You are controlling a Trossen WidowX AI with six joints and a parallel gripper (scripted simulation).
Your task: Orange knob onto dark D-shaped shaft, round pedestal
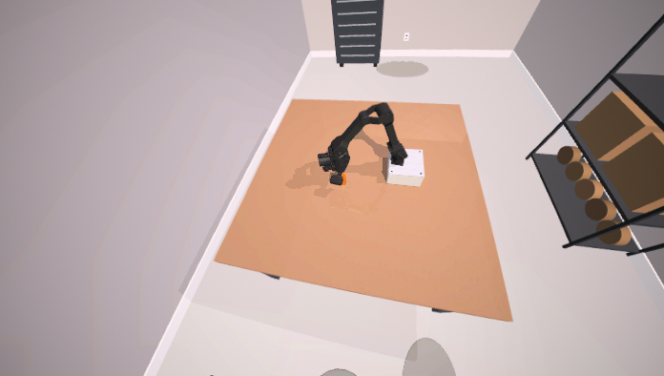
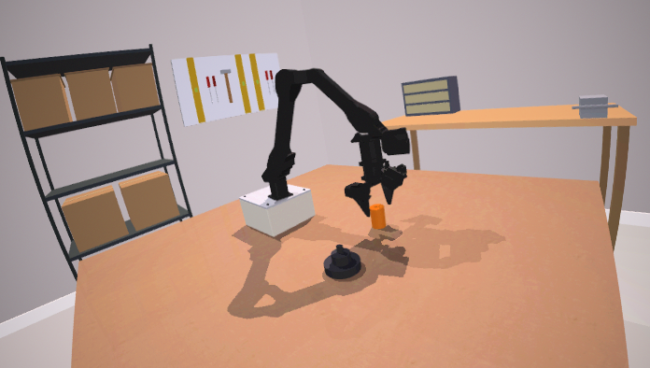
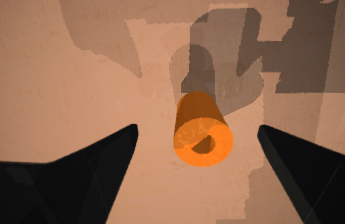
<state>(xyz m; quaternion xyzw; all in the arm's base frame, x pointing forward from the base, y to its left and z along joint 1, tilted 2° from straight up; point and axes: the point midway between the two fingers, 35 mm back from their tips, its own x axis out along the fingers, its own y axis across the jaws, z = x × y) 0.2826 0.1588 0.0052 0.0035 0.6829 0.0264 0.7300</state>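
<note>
The orange knob [image 1: 344,178] [image 2: 378,218] [image 3: 203,157] stands upright on the table. In the wrist view its top shows a D-shaped hole with the flat edge toward the upper left. My gripper [image 1: 339,181] [image 2: 378,208] [image 3: 196,129] is open and points down, with its fingertips on either side of the knob, near the height of its top. The wrist view shows a gap on both sides. The dark round pedestal [image 2: 329,268] stands nearer the exterior camera than the knob, with its shaft [image 2: 340,248] upright and bare. The arm hides the pedestal in the top view.
The wooden table [image 1: 372,254] [image 2: 455,305] carries the arm's white base box [image 1: 405,179] [image 2: 280,215]. A shelf rack with boxes [image 2: 138,205] stands beyond the table in the exterior view. The arm's shadow falls around the knob and pedestal.
</note>
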